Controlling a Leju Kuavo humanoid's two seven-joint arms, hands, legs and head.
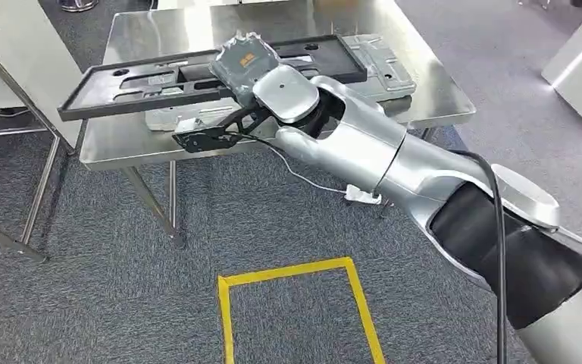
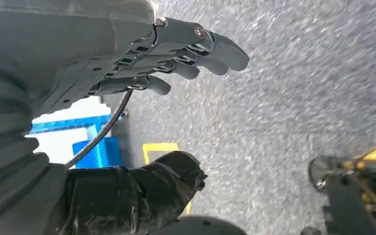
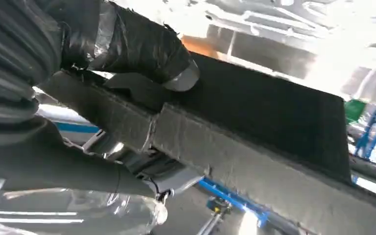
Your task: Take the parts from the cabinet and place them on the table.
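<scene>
R hand (image 1: 248, 61) grips a long black flat plastic panel part w/ cut-outs (image 1: 159, 78), fingers clamped around its near long edge roughly mid-length. In the R wrist view the thick taped thumb (image 3: 142, 46) presses on the panel's dark face (image 3: 274, 112), and the rest of the hand sits under the edge. The panel is held roughly level, above the shiny stainless-steel desk (image 1: 439, 91); its left end sticks out past the desk's left edge. Can't tell whether any part of it touches the desk top.

On the desk, under and behind the black panel, lies a grey stamped sheet-metal part (image 1: 383, 64). It rests flat on the surface, its right end clear of the panel, the remainder partly hidden by it. Contact between the two parts is unclear.

The silver R arm (image 1: 394, 159) reaches in from the lower right, w/ a black cable (image 1: 498, 227) along it and a small black bracket (image 1: 201, 139) hanging below the wrist at the desk's front edge.

L hand (image 2: 176, 54) hangs over grey carpet floor (image 2: 298, 98), fingers spread loosely, nothing in them.

A yellow tape rectangle (image 1: 288, 273) is marked on the carpet in front of the desk. The desk stands on thin metal legs (image 1: 148, 197).
</scene>
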